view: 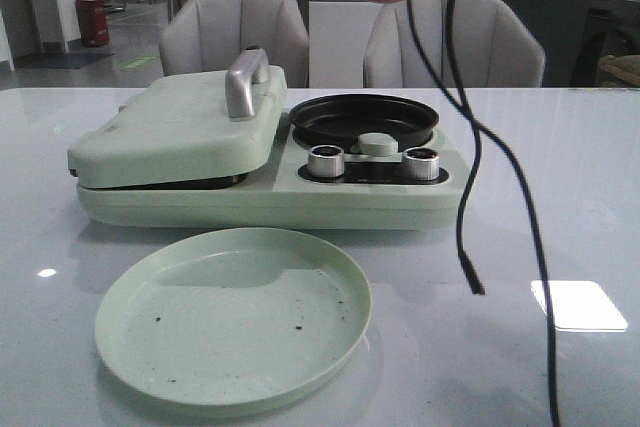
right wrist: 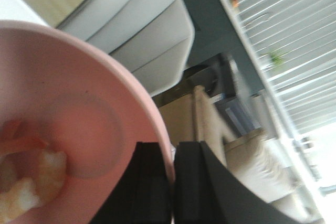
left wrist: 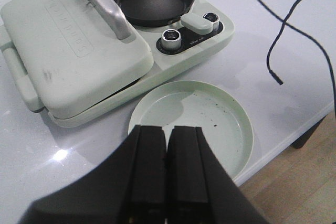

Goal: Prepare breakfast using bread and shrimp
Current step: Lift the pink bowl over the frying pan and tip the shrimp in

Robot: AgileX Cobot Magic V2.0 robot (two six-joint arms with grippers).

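We see a pale green breakfast maker (view: 265,182) standing mid-worktop, its hinged lid (view: 170,132) with a silver handle (view: 245,82) lowered over the left half, and a round black frying pan (view: 363,119) open on the right half above two silver knobs (view: 325,161). Just in front of it lies a round pale green plate (view: 233,315), speckled with dark crumbs, with its far rim right up against the appliance's front edge. In the left wrist view the plate sits near the worktop's edge, beyond which wooden floor shows.

Our left gripper (left wrist: 167,174) hovers above the plate's near rim with its jaws pressed together on nothing. Our right gripper (right wrist: 172,182) has its jaws clamped on the rim of a pink round bowl (right wrist: 68,108), which appears at the top of the front view, high above the frying pan. Inside the bowl lie the pale orange-pink shrimp (right wrist: 31,182), blurred, so we cannot count them. A black cable (view: 470,197) dangles to the right of the pan, its free end near the worktop.
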